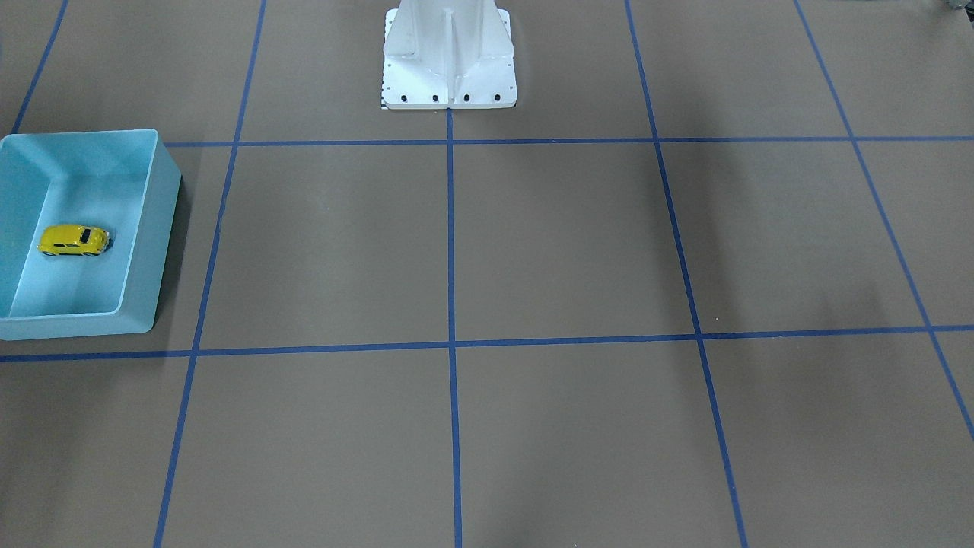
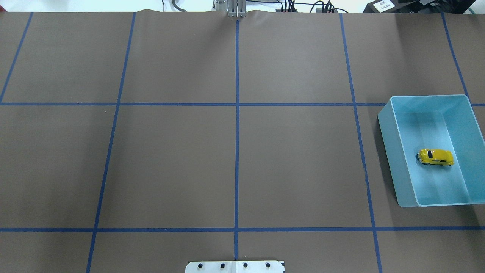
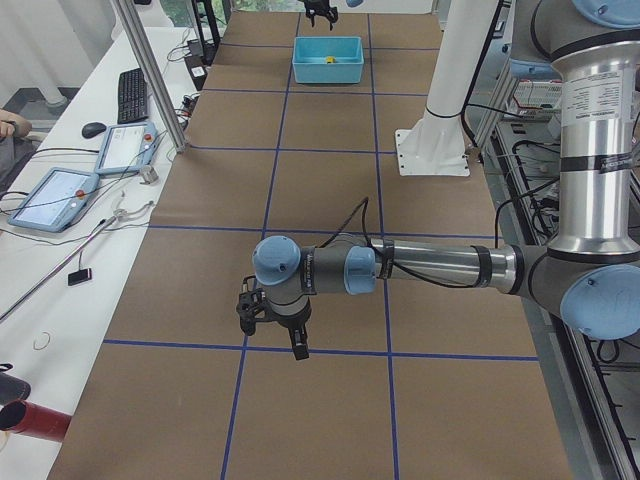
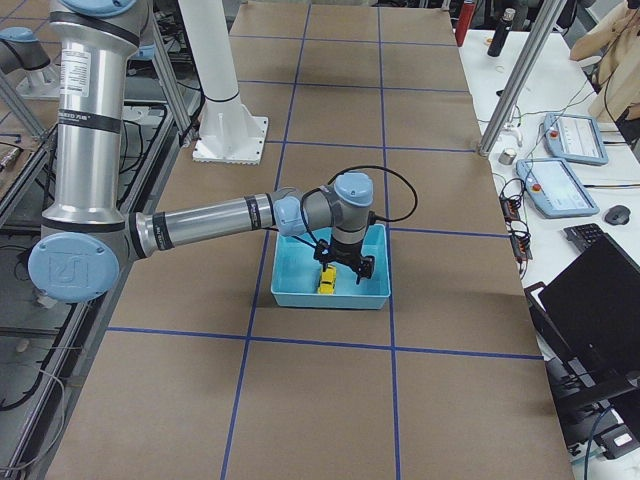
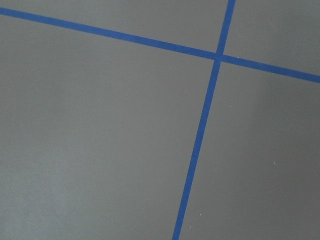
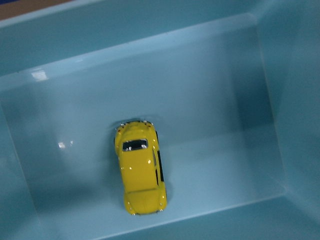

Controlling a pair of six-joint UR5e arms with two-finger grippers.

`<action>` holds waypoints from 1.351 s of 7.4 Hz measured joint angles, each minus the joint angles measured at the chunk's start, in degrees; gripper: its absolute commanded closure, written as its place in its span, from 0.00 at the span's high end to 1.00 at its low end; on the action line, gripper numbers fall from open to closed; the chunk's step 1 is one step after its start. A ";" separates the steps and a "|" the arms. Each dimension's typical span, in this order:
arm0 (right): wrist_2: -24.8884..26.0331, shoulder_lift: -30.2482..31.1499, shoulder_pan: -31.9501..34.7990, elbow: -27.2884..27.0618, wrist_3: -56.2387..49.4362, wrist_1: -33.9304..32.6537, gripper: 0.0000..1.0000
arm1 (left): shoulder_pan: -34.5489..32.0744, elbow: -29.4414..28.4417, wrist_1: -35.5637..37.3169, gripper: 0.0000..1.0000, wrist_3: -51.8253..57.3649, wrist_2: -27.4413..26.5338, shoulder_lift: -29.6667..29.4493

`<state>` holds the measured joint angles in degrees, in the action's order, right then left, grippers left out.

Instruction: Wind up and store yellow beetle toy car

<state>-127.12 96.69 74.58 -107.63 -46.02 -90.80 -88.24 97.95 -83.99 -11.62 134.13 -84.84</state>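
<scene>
Bench [image 2: 170, 159]: one, brown, blue tape grid.
Light blue bin [image 2: 395, 151]: one, at bench's right edge.
Left gripper [image 3: 272, 335]: one, over bare bench; fingers wide open.
Right gripper [image 4: 345, 268]: one, above bin; fingers wide open.
Yellow beetle toy car [image 2: 435, 157]: one, on bin floor.

The yellow beetle toy car [image 6: 140, 167] has glossy paint with bright highlights. The light blue bin [image 2: 392, 151], at the overhead view's 3 o'clock, looks like smooth, faintly shiny plastic. The table [image 2: 170, 163] wears matt brown paper with blue tape lines [image 2: 237, 151].
</scene>
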 measured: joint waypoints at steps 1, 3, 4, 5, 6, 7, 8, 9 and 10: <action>-0.66 0.11 4.73 1.17 3.07 -2.70 1.00 | 0.02 -0.19 0.00 1.00 0.01 0.00 -0.03; -2.30 0.75 11.65 3.78 18.09 -4.54 1.00 | 0.07 -0.72 -0.01 1.00 0.08 0.00 -0.20; -2.73 1.31 13.57 4.57 26.46 -4.65 1.00 | 0.08 -0.91 -0.03 1.00 0.12 -0.03 -0.27; -3.03 1.54 15.19 5.49 31.48 -4.51 1.00 | 0.08 -1.02 -0.03 1.00 0.16 -0.04 -0.30; -3.19 1.47 17.53 6.12 36.47 -4.46 1.00 | 0.09 -1.04 -0.04 1.00 0.17 -0.03 -0.32; -3.36 1.43 19.91 6.30 44.24 -4.36 1.00 | 0.09 -1.03 -0.03 1.00 0.14 -0.01 -0.33; -3.46 1.17 21.07 6.44 52.25 -4.22 1.00 | 0.09 -1.02 -0.03 1.00 0.12 -0.01 -0.33; -3.52 0.96 21.52 6.56 58.16 -4.06 1.00 | 0.09 -1.00 -0.03 1.00 0.11 -0.01 -0.33; -3.52 0.90 21.65 6.65 60.92 -3.73 1.00 | 0.09 -1.01 -0.03 1.00 0.09 0.00 -0.33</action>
<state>-130.64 97.59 96.23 -100.98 14.90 -94.53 -88.15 96.94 -84.02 -11.53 134.12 -85.17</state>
